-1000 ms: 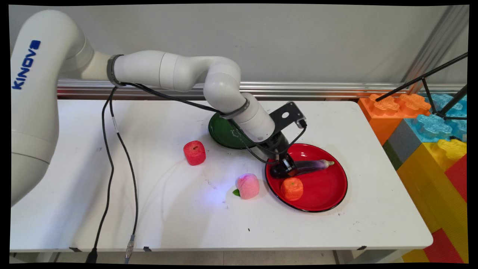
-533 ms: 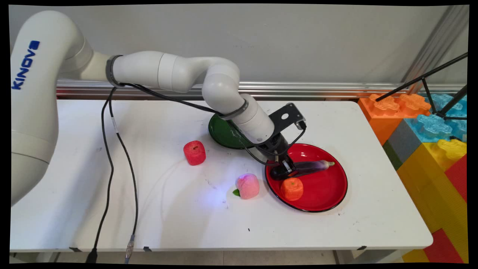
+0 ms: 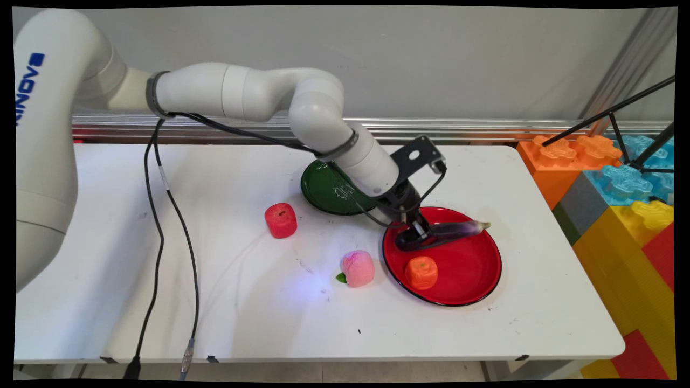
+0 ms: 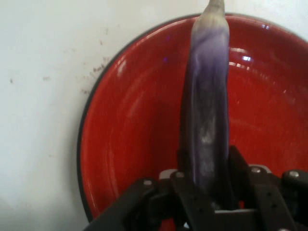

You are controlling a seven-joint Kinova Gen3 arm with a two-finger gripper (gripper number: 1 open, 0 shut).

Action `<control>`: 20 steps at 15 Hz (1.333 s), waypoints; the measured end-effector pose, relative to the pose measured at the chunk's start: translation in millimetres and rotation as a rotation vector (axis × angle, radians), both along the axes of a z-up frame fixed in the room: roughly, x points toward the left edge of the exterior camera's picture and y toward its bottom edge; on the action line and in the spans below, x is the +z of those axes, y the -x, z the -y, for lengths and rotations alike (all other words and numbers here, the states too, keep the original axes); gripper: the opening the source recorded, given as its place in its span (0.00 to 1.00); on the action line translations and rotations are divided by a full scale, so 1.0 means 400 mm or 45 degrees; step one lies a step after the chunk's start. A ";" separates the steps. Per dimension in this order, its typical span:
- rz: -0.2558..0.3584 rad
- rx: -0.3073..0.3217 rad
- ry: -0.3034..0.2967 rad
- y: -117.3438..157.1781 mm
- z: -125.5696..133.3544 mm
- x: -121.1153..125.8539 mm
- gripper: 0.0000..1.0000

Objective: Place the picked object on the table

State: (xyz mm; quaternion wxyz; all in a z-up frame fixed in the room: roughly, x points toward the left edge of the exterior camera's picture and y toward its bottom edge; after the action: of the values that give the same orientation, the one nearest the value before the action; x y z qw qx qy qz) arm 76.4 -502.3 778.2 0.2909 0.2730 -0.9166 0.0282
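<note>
1. The eggplant [image 3: 453, 231] is clamped in the claw [image 3: 418, 236] near its fat end, with the stem end pointing off toward the far right rim of the red plate [image 3: 474, 291].
2. Compared with half a second back, the eggplant is lifted and tilted, stem end raised over the rim, so it looks picked up off the plate rather than resting in it.
3. In the hand view the eggplant [image 4: 207, 120] is seen running straight up between the claw's [image 4: 204, 192] fingers, red plate [image 4: 125, 139] underneath.
4. An orange [image 3: 421, 272] is left sitting in the red plate, near side.
5. On the white counter [image 3: 242, 302], a peach [image 3: 357, 268] is parked just left of the plate, a red apple [image 3: 281, 220] further left, and a green plate [image 3: 323, 188] behind, partly hidden by the arm.
6. Big toy blocks [image 3: 620, 188] are stacked at the right, a grey wall behind.
</note>
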 end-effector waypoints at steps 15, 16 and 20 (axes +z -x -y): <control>-0.036 0.036 -0.005 -0.143 -0.064 0.223 0.00; -0.035 0.039 -0.008 -0.160 -0.069 0.229 0.00; -0.026 0.061 -0.022 -0.256 -0.093 0.248 0.00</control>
State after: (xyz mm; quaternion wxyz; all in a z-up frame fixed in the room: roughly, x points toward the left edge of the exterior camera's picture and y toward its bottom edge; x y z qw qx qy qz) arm 178.7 -465.1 877.5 0.2970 0.2977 -0.9070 0.0244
